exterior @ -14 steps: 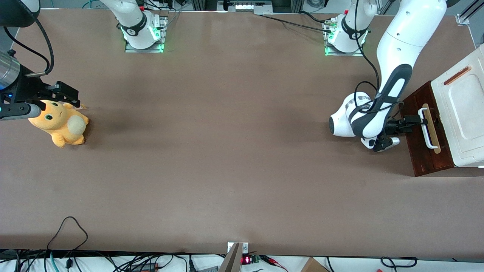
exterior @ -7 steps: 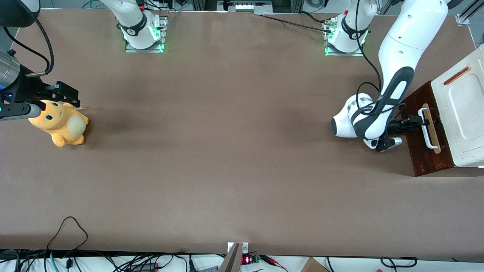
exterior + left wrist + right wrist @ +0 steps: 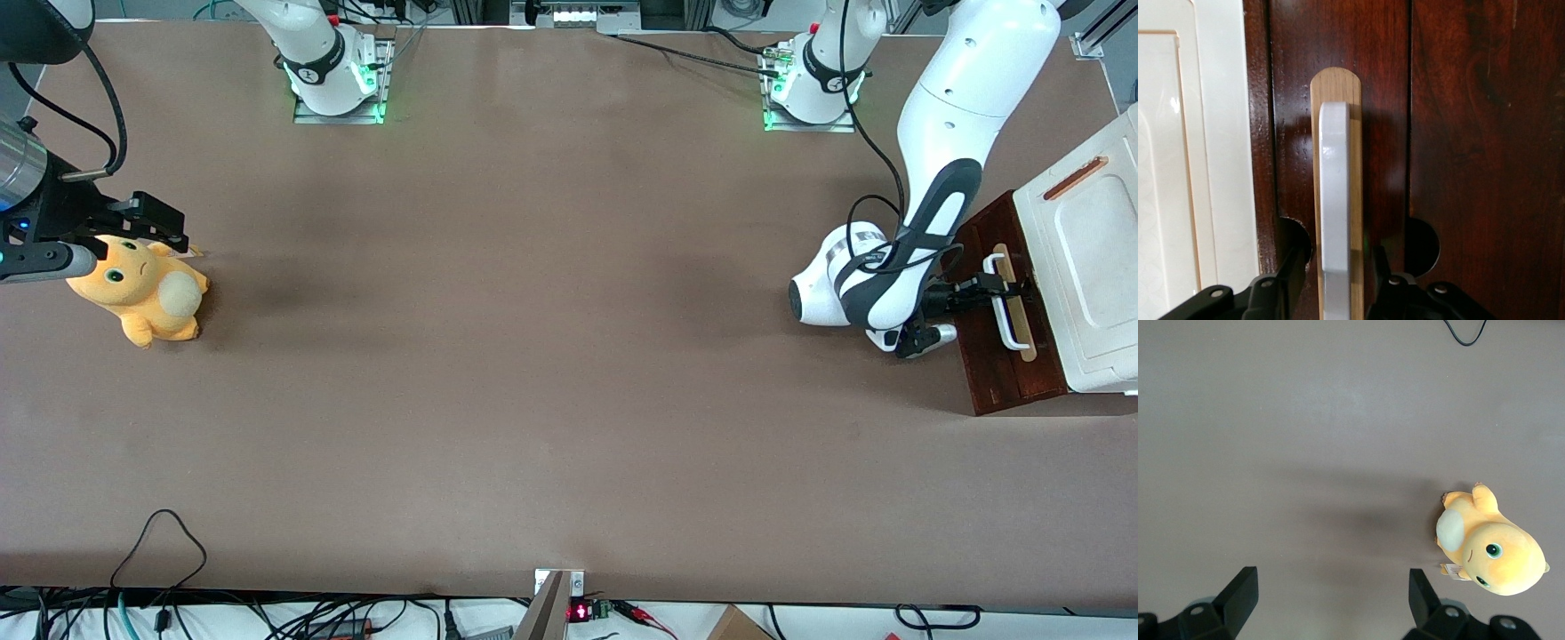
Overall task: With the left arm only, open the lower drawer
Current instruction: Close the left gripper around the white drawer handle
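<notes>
The lower drawer [image 3: 996,356] is a dark reddish-brown wooden front at the working arm's end of the table, under a white cabinet top [image 3: 1089,258]. Its white loop handle [image 3: 1003,307] sits on a pale wood strip. My left arm [image 3: 925,204] reaches down to it. The left gripper [image 3: 997,289] is at the handle, open, with one finger on each side of the white loop. In the left wrist view the handle [image 3: 1336,213] runs between the black fingers [image 3: 1286,277], which stand apart from it. The gripper [image 3: 1336,280] straddles the handle there.
A yellow plush toy [image 3: 142,289] lies toward the parked arm's end of the table; it also shows in the right wrist view [image 3: 1495,550]. The white cabinet top bears a copper-coloured bar [image 3: 1074,178]. Cables run along the table edge nearest the front camera.
My left arm has moved toward the drawer front, bringing the gripper from just short of the handle to around it. The drawer has not moved.
</notes>
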Available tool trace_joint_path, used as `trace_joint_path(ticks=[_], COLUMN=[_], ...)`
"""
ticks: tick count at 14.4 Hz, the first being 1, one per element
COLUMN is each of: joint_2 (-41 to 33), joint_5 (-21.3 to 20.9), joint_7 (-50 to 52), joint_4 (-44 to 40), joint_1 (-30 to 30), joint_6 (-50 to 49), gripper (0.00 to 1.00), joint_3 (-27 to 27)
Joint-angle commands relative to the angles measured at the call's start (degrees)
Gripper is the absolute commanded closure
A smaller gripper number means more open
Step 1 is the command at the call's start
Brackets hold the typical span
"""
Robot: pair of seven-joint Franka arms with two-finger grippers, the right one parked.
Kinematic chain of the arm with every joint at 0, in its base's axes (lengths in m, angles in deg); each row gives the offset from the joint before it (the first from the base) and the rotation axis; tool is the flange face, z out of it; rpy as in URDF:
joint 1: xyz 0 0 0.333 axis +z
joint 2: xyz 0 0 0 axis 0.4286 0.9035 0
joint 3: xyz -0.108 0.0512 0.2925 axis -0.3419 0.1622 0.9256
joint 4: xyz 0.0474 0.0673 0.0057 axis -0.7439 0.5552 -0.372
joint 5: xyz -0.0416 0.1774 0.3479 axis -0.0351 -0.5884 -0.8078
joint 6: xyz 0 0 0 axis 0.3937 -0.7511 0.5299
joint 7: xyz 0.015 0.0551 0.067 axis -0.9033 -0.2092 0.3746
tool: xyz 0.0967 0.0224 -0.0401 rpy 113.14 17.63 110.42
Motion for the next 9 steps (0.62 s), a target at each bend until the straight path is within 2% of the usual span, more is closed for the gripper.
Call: trace_joint_path(ticks=[1, 7, 9], joint_2=[0.69, 1.04, 1.13], joint_5=[-1.45, -1.62, -1.62], joint_7=[-0.19, -0.45, -0.45], joint_4=[-0.59, -0.59, -0.59], joint_1=[0.26, 0.35, 0.35], joint_6=[-0.57, -0.22, -0.22], gripper=[0.58, 0.62, 0.68], joint_3=[-0.13, 0.05, 0.05])
